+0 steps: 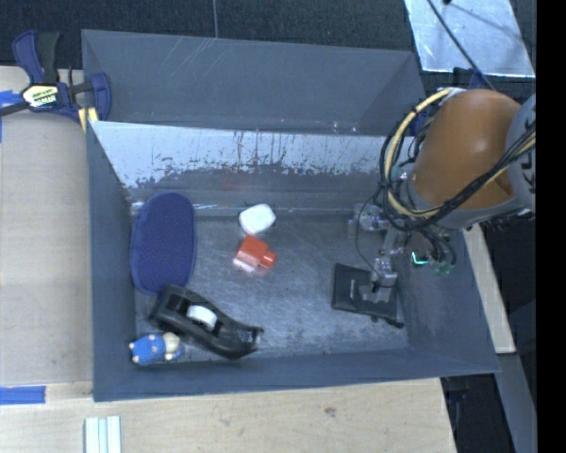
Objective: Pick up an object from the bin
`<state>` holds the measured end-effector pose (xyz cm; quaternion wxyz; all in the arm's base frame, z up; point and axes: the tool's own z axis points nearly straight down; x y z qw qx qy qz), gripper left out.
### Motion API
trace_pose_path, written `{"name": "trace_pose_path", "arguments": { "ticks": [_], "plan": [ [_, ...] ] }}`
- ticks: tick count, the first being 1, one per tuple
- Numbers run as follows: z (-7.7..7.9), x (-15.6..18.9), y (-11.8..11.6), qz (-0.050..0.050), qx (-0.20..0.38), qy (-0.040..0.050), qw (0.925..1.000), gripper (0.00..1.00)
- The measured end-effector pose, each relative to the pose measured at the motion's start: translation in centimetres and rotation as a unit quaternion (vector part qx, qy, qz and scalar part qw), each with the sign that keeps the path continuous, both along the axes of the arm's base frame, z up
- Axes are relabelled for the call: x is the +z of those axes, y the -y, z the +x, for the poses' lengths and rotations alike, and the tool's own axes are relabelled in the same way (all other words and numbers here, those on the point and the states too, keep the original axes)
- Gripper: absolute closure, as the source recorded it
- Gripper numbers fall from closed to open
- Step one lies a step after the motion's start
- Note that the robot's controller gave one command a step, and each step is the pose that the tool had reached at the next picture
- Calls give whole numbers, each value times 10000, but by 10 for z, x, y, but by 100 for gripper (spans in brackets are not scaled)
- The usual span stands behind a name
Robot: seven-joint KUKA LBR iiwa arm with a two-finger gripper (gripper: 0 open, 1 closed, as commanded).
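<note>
**Inspector:** Position of the gripper?

**Assessor:** Lower right of the frame, low inside the bin, hanging from the orange-covered wrist. It stands directly over a flat black piece on the bin floor.

**Inspector:** Open or closed?

**Assessor:** Cannot be told. The tip is dark against the dark piece, and cables cross it. Nothing is seen held.

**Inspector:** How does the piece lie relative to the gripper?

**Assessor:** Beneath it and reaching out to frame left. Its bulk sits just left of the tip. A thinner part runs on toward lower right, so the long axis appears to slant from upper left to lower right. My judgement: a grasp would have to close across that slant, and the piece lies flat, offering little edge.

**Inspector:** Other contents?

**Assessor:** All well apart, toward frame left:
- a white lump
- a red and white block
- a blue oval pad
- a black tape dispenser
- a small blue figure

None crowds the gripper.

**Inspector:** Task status?

**Assessor:** Not yet lifted; the piece rests on the floor.
</note>
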<state>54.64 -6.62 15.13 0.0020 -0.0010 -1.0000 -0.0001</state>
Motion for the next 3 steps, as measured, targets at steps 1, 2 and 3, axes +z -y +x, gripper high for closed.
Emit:
{"name": "trace_pose_path", "arguments": {
  "ticks": [1,2,3],
  "plan": [
    [-31,-85,28,-4,-297,-4,9996,0],
    [-27,-81,27,-8,-274,43,9996,100],
    [-21,50,-10,-6,-198,84,9998,100]
  ]
}}
